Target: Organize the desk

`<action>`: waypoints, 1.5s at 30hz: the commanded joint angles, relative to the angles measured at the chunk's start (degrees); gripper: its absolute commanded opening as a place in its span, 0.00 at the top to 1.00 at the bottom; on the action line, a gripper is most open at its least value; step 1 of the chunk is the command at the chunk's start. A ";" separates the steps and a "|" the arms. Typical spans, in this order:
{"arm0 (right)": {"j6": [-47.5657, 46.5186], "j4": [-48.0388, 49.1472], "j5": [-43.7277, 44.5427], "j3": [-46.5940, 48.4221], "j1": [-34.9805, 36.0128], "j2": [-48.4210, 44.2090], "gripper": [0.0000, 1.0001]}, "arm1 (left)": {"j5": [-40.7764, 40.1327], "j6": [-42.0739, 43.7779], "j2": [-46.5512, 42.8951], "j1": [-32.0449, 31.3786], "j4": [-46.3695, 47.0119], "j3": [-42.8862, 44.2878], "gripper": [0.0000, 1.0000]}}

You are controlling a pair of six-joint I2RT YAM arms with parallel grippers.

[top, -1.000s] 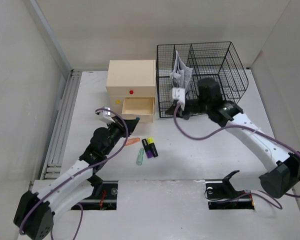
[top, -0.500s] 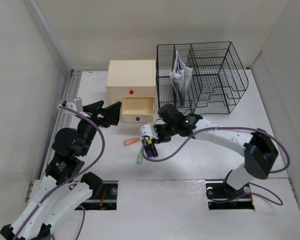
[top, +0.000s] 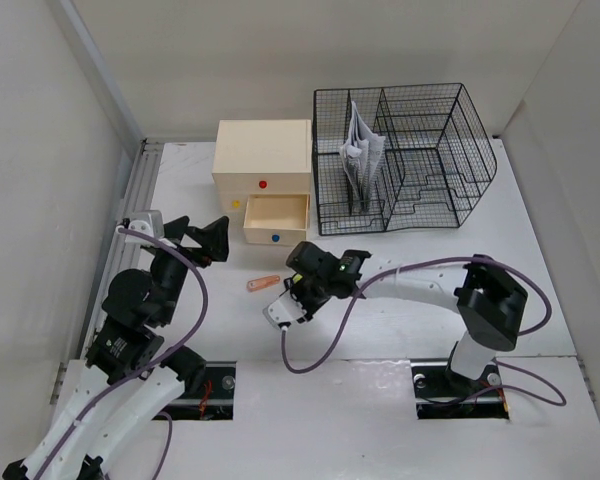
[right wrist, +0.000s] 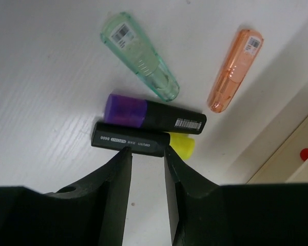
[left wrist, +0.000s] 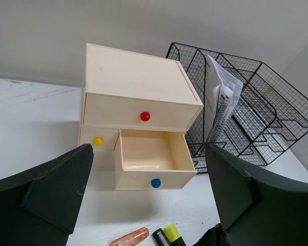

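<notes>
right tool shifted over markers | white desk | white walls

Bright, even light from above washes the white counter; we see only soft, short shadows under the arms. Up close, the left end effector's fingers go dark and soft-edged, while the highlighters read crisp beside a grey band of shadow.
</notes>
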 commanded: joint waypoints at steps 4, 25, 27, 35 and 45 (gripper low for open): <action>-16.80 -1.58 2.82 -4.02 -0.14 -1.93 0.64 | -0.28 0.89 -1.31 -0.23 1.76 -0.35 0.12; -32.47 4.22 5.90 -3.51 -2.43 5.18 0.56 | 0.77 0.36 -1.31 -0.23 1.76 -0.35 0.09; -32.47 4.93 5.90 -3.50 -2.43 5.89 0.56 | 0.77 0.36 -1.31 -0.23 1.76 -0.35 0.09; -33.09 0.45 3.62 2.47 -2.96 10.80 0.54 | 0.77 -0.17 -1.31 -0.23 1.76 -0.35 0.08; -33.09 -19.84 -2.01 13.72 -2.43 19.15 0.52 | 0.77 -0.17 -1.31 -0.23 1.76 -0.35 0.08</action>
